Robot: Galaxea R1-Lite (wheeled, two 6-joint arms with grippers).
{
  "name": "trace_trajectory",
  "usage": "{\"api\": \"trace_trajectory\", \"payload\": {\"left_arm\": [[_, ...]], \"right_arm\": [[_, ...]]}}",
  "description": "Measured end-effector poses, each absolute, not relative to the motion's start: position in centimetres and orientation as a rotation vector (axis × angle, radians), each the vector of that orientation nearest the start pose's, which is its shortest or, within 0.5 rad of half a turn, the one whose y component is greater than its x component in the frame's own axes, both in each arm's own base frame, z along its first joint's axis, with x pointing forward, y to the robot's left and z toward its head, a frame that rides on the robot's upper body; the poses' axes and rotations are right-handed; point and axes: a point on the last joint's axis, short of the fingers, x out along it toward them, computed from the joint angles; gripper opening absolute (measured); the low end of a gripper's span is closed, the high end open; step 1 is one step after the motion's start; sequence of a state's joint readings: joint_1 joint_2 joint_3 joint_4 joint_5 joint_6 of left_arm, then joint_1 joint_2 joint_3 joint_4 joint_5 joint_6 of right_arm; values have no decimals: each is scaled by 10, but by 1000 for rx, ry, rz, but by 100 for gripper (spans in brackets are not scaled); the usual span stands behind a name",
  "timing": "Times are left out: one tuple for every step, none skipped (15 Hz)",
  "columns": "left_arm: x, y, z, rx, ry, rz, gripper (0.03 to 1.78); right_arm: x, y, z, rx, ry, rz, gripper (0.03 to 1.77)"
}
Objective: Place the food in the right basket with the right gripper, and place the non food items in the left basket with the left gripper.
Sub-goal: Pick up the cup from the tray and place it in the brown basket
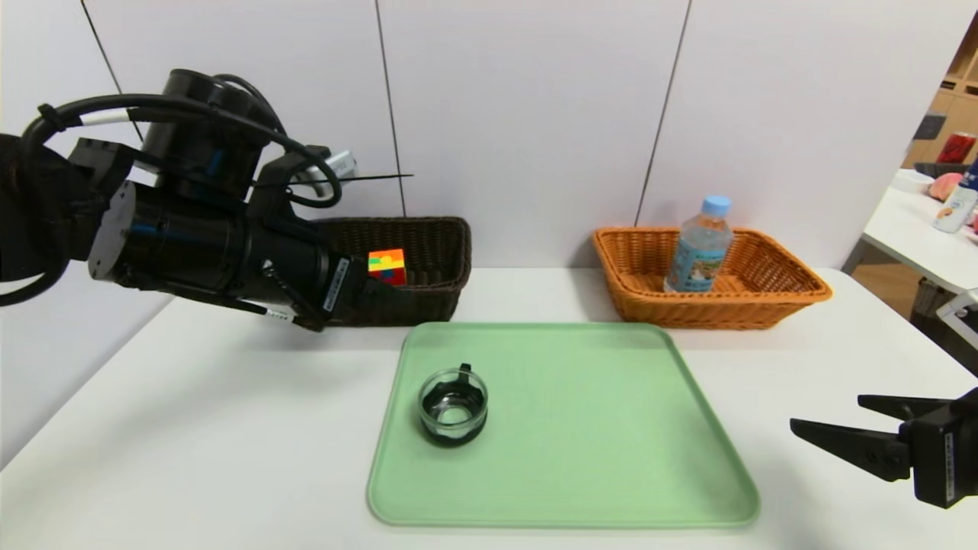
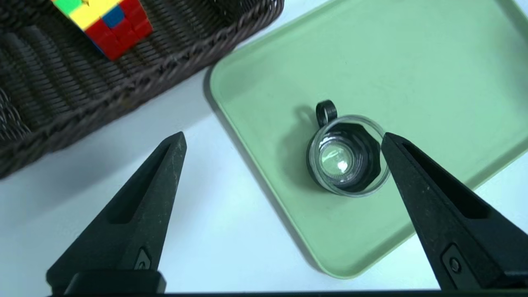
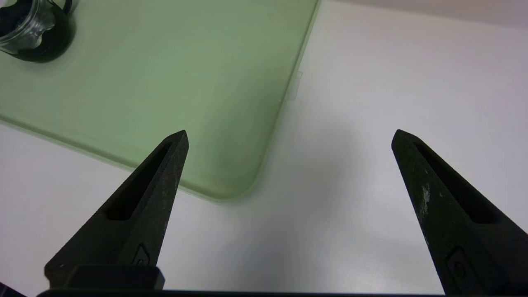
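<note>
A colourful puzzle cube lies in the dark brown left basket. A water bottle stands upright in the orange right basket. A small glass cup with a black sleeve and handle rests on the green tray. My left gripper hangs open and empty over the table between the left basket and the tray. My right gripper is open and empty, low over the table by the tray's near right corner.
The white table carries both baskets along its back edge, against a white wall. A second table with bottles and fruit stands off to the far right.
</note>
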State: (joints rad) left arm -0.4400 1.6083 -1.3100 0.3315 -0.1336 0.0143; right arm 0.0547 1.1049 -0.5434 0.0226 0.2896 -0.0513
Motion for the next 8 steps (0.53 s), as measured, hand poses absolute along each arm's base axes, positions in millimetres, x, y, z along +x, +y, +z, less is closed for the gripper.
{"api": "trace_trajectory", "payload": {"left_arm": [[251, -126, 256, 116, 642, -532, 167], [247, -129, 252, 111, 658, -511, 168], [243, -133, 249, 101, 675, -497, 168], [240, -137, 246, 92, 688, -481, 168], [238, -142, 242, 89, 704, -457, 169], [237, -146, 238, 87, 714, -434, 169], [236, -152, 233, 80, 728, -402, 169], [236, -159, 229, 71, 739, -367, 169]], "right_arm": [[137, 14, 183, 19, 571, 349, 170], [136, 14, 183, 20, 570, 349, 170], [135, 14, 183, 20, 569, 348, 170], [135, 14, 183, 20, 568, 349, 170], [134, 14, 183, 20, 568, 349, 170], [134, 14, 183, 21, 569, 350, 170], [134, 14, 183, 21, 568, 350, 170], [134, 14, 182, 21, 570, 350, 170]]}}
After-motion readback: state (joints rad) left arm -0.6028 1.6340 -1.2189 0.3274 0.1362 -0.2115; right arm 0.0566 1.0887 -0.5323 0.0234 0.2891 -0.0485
